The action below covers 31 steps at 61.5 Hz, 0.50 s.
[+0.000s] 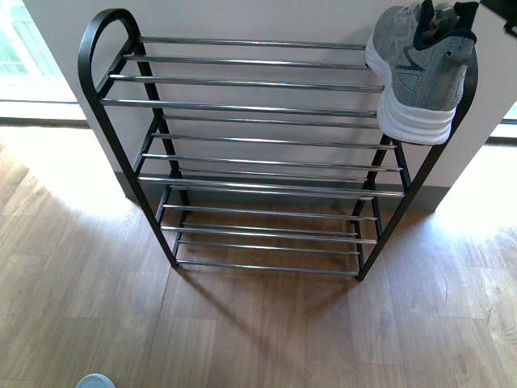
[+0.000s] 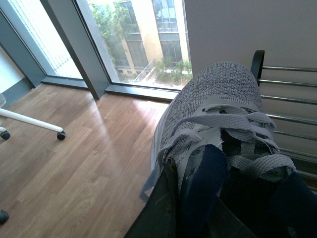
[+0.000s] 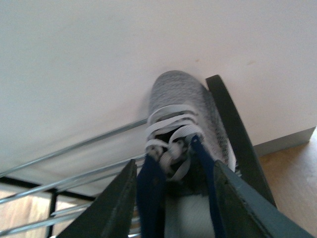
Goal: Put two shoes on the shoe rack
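- Shoe rack (image 1: pixel 258 186): black frame, chrome bars, standing against the wall ahead of you.
- Grey knit sneaker (image 1: pixel 420 73): tilted heel-up at the right end of the top tier, beside the frame's loop. Your right gripper (image 3: pixel 176 208) is open, clear of its navy collar.
- Second grey sneaker (image 2: pixel 218 114): just off the rack's left end, window side. Your left gripper (image 2: pixel 190 203) grips it at the collar.
- Pale blue item (image 1: pixel 95 380): on the floor, cut off by the frame edge.

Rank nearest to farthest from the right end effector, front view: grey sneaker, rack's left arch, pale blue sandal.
1. grey sneaker: just clear of the right end effector, right end of top shelf.
2. rack's left arch: shelf's opposite end.
3. pale blue sandal: floor, lower left, only its tip showing.
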Each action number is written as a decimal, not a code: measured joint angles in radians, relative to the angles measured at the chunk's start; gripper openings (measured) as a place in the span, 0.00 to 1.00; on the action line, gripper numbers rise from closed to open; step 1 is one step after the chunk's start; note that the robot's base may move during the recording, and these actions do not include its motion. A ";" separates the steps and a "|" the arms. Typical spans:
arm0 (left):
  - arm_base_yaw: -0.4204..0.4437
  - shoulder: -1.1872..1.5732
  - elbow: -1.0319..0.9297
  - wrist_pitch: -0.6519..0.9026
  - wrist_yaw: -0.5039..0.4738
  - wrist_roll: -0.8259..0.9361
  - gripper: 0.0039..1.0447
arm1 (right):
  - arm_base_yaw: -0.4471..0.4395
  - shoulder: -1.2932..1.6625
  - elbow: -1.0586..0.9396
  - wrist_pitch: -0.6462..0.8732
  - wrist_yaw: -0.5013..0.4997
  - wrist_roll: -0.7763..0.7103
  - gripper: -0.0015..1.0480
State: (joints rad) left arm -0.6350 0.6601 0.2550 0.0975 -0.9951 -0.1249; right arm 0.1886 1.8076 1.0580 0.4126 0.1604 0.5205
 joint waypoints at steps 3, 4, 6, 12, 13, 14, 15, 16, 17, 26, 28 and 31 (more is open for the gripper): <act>0.000 0.000 0.000 0.000 0.000 0.000 0.01 | 0.000 -0.060 -0.032 -0.025 0.010 -0.026 0.53; 0.000 0.000 0.000 0.000 0.000 0.000 0.01 | 0.000 -0.091 -0.049 -0.040 0.011 -0.039 0.56; 0.000 0.000 0.000 0.000 0.000 0.000 0.01 | -0.005 -0.139 -0.078 -0.057 -0.003 -0.071 0.61; 0.000 0.000 0.000 0.000 0.000 0.000 0.01 | -0.022 -0.262 -0.192 -0.022 -0.012 -0.177 0.69; 0.000 0.000 0.000 0.000 0.000 0.000 0.01 | -0.027 -0.280 -0.228 0.050 -0.014 -0.207 0.65; 0.000 0.000 0.000 0.000 0.000 0.000 0.01 | -0.030 -0.287 -0.245 0.088 -0.015 -0.227 0.64; 0.000 0.000 0.000 0.000 0.000 0.000 0.01 | -0.035 -0.301 -0.279 0.159 -0.016 -0.278 0.60; 0.000 0.000 0.000 0.000 0.000 0.000 0.01 | -0.042 -0.312 -0.312 0.227 -0.017 -0.317 0.57; 0.000 0.000 0.000 0.000 0.000 0.000 0.01 | -0.044 -0.317 -0.329 0.242 -0.018 -0.326 0.55; 0.000 0.000 0.000 0.000 0.000 0.000 0.01 | -0.070 -0.401 -0.524 0.458 -0.048 -0.469 0.30; 0.000 0.000 0.000 0.000 0.000 0.000 0.01 | -0.074 -0.422 -0.554 0.467 -0.051 -0.480 0.25; 0.000 0.000 0.000 0.000 0.000 0.000 0.01 | -0.082 -0.455 -0.600 0.479 -0.060 -0.492 0.17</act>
State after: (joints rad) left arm -0.6350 0.6601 0.2550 0.0975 -0.9951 -0.1253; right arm 0.1070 1.3529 0.4583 0.8913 0.1001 0.0288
